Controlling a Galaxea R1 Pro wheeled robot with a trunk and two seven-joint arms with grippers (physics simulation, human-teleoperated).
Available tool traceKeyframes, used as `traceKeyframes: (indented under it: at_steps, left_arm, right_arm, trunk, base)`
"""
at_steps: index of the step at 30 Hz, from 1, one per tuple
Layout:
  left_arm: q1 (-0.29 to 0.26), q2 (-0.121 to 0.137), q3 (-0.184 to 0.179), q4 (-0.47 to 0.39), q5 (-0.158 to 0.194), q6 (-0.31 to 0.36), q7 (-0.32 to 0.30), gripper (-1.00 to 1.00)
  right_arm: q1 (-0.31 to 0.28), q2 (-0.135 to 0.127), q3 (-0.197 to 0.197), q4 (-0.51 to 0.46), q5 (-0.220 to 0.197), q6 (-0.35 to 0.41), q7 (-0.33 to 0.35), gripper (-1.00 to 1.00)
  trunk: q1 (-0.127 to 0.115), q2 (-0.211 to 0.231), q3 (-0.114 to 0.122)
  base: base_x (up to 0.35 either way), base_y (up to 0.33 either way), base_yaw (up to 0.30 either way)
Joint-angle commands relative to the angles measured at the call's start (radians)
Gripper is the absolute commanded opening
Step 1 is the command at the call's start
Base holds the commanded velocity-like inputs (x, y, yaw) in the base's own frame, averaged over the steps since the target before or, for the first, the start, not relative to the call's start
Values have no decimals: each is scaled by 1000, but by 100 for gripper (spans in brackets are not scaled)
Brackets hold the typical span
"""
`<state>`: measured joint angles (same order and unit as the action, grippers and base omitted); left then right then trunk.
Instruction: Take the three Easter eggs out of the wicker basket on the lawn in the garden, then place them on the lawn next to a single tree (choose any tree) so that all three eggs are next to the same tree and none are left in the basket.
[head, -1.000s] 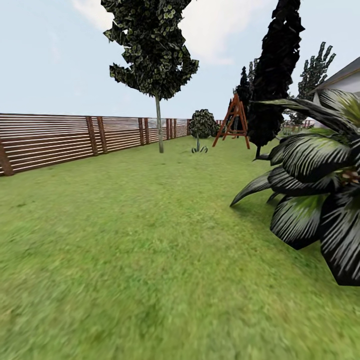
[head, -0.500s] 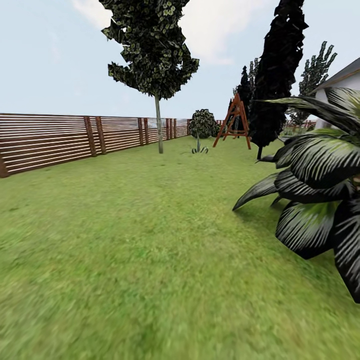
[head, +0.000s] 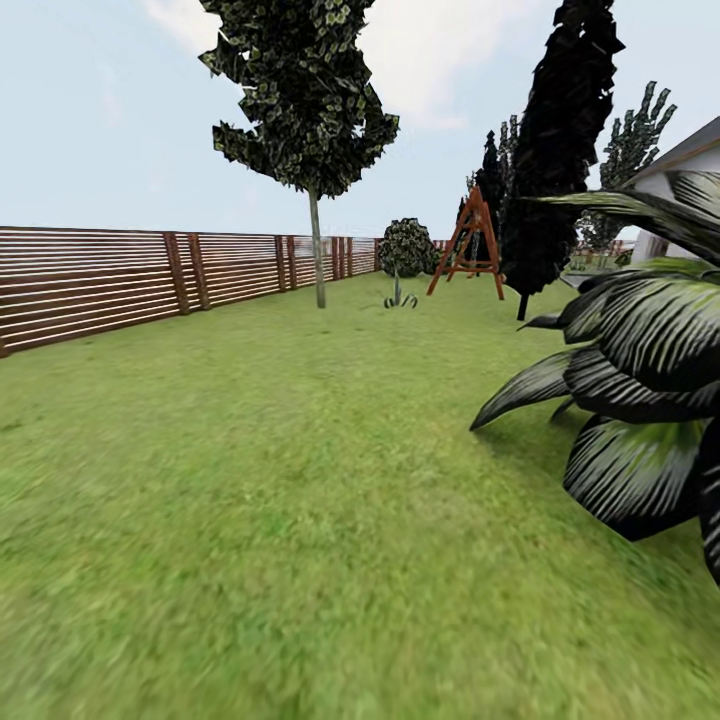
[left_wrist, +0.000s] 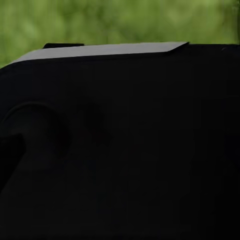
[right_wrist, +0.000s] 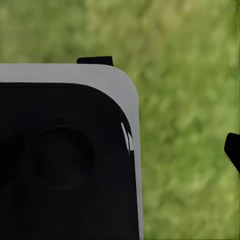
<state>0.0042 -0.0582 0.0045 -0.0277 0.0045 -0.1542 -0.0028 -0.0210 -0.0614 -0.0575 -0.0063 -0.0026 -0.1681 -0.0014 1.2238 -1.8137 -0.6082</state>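
Camera has shifted since the earlier head pictures: the striped-leaf plant (head: 640, 390) sits further right and the fence (head: 120, 280) has slid left, so you're rolling or turning the base, not moving any object. No eggs or wicker basket to point at in this moment; you're on the lawn (head: 280, 480) in transit. Thin-trunked tree (head: 317, 250) with the mottled green crown stands ahead, a bit left of centre, near the fence. Black columnar tree (head: 555, 160) is right of it, slightly nearer, beside the orange A-frame (head: 468, 245); don't use that one. Small round bush (head: 405, 250) lies between them. Wrist views give dark robot housing over blurred grass, so you can't tell whether either hand is apart, together or carrying an egg. Key relation: the pale-trunk tree lies forward-left of you, with open grass between; neither arm is clearly nearer.
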Motion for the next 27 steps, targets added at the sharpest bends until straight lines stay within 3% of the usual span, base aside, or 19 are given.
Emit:
traceKeyframes:
  at_steps: [1, 10, 27]
  left_arm:
    - [0, 0, 1, -1, 0, -1, 0, 100]
    - [0, 4, 0, -1, 0, 0, 0, 100]
    - [0, 58, 0, -1, -1, 3, 6, 100]
  right_arm:
    - [-1, 0, -5, 1, 0, -4, 0, 100]
    - [-1, 0, -5, 1, 0, -4, 0, 100]
    - [-1, -1, -5, -1, 1, -4, 0, 100]
  trunk:
    - [1, 0, -1]
    - [1, 0, -1]
    - [1, 0, -1]
  base:
    - [334, 0, 0]
    - [334, 0, 0]
    - [334, 0, 0]
